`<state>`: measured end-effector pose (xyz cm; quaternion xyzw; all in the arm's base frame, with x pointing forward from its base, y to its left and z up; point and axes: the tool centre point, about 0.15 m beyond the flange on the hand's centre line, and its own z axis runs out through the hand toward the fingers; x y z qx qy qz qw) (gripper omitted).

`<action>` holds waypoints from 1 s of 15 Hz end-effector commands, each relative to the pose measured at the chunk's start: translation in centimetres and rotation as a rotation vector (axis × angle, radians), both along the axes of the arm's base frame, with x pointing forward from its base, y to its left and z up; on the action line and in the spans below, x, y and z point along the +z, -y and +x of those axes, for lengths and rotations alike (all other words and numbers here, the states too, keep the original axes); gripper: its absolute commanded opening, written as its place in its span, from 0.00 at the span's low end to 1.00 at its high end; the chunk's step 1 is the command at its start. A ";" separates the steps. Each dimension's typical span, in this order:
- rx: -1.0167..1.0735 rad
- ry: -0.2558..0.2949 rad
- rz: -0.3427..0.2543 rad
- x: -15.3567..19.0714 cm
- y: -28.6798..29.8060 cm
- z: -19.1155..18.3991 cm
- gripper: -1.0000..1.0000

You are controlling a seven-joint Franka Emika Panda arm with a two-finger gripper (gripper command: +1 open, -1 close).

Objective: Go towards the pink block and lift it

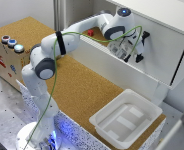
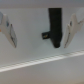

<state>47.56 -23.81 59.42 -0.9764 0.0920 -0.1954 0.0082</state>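
The pink block [image 1: 90, 33] is a tiny reddish cube on the cork floor inside the open white cabinet, next to the white panel. My gripper [image 1: 123, 51] hangs to the exterior view's right of the block, well apart from it, in front of the white panel. In the wrist view the gripper [image 2: 41, 32] is open and empty, with one fingertip [image 2: 10, 34] at each side. The block does not show in the wrist view, which shows only a pale surface and a black upright part [image 2: 56, 25].
A white slanted panel [image 1: 157, 45] stands along the far side, close behind the gripper. A white empty tray [image 1: 126, 119] sits at the near right end of the cork top. A wooden box with buttons [image 1: 9, 47] stands at the exterior view's left.
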 end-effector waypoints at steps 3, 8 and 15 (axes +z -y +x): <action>0.130 -0.027 -0.001 -5.7 -10.8 4.0 1.00; 0.243 -0.088 0.070 -8.9 -19.4 7.9 1.00; 0.407 -0.122 0.068 -10.1 -33.3 13.5 1.00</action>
